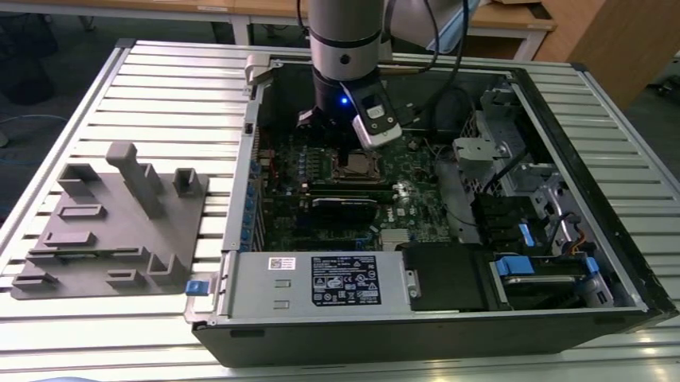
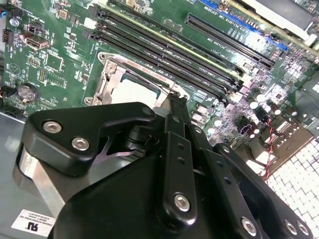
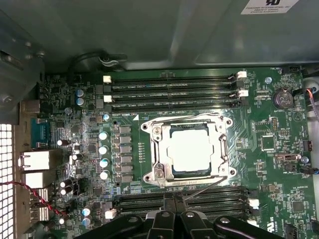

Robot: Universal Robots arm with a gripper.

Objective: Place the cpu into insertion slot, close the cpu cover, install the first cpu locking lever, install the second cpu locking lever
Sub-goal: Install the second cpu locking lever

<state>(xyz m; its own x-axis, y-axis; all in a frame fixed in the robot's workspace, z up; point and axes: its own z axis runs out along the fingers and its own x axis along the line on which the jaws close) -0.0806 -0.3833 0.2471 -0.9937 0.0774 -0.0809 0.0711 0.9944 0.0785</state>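
Observation:
The cpu [image 3: 192, 151], a flat silver-grey square, lies in the insertion slot [image 3: 149, 175] on the green board. The silvery cpu cover [image 3: 222, 149] lies flat around it. One thin wire lever [image 3: 184, 117] runs along the slot's far edge. A second lever [image 3: 204, 188] slants out from the slot's near corner and ends at my fingertips. My gripper [image 3: 173, 200] is shut, its tips together right beside the slot, as the second wrist view also shows for the gripper [image 2: 174, 99] and cpu [image 2: 130, 92]. In the exterior view the arm [image 1: 345, 56] stands over the slot [image 1: 353, 165].
Long black memory slots [image 3: 172, 92] lie beyond the socket, and more of them [image 3: 214, 203] lie beside my fingertips. The case wall [image 3: 149, 35] rises behind. A labelled power supply [image 1: 318, 278], a drive cage [image 1: 521, 183] and a grey fixture [image 1: 111, 231] stand around.

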